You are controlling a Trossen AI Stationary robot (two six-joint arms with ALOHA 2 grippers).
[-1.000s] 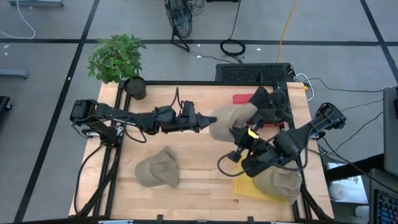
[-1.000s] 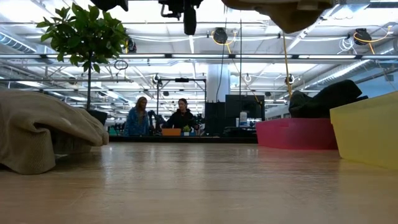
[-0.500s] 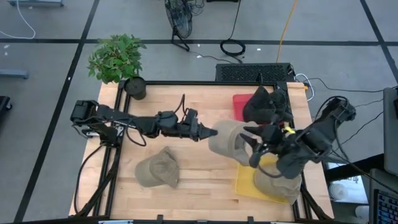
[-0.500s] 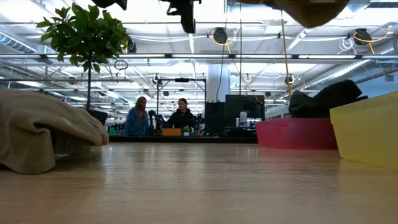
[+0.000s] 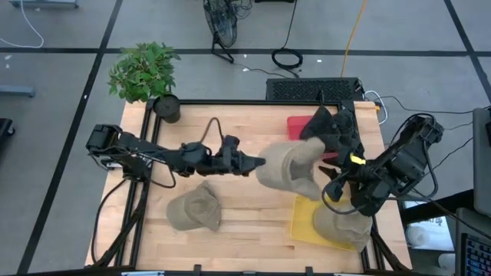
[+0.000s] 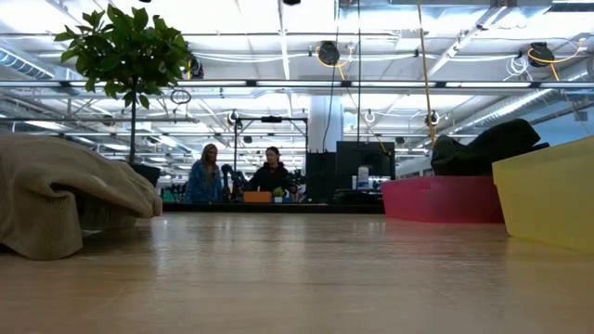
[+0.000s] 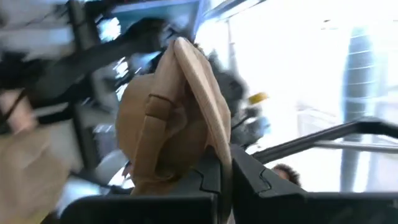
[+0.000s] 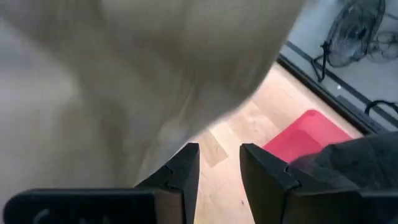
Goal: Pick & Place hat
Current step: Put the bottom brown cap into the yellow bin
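Pinching the brim edge, the left gripper (image 7: 224,168) holds the tan hat (image 5: 290,169) up in the air over the middle of the table (image 5: 245,126), and the left wrist view shows the two dark fingers clamped tight with the thin brim sandwiched between them. From that one pinch the crown hangs and sags sideways, so the hat looks light, soft and floppy; it probably will not keep its shape and may swing as the arm moves. The brim seems the stiffest part, which makes it the sensible place to grip, while the crown would likely just crumple and slide.

On the far side of the hat, the right gripper (image 8: 217,165) sits close against the cloth with its fingers parted and a clear gap between them; nothing is held there, and the fabric fills most of its view without being caught. If it is to take over, a deep bite on the brim or on the seam band at the crown's base should hold better than loose cloth.

Farther out, a yellow bin (image 5: 307,224) near the right front corner already carries another tan hat (image 5: 343,226), and a red bin (image 5: 298,123) beyond it holds a dark hat (image 5: 331,129). A third tan hat (image 5: 193,208) lies flat on the wood toward the left front, and a potted plant (image 5: 144,73) stands at the back left corner.
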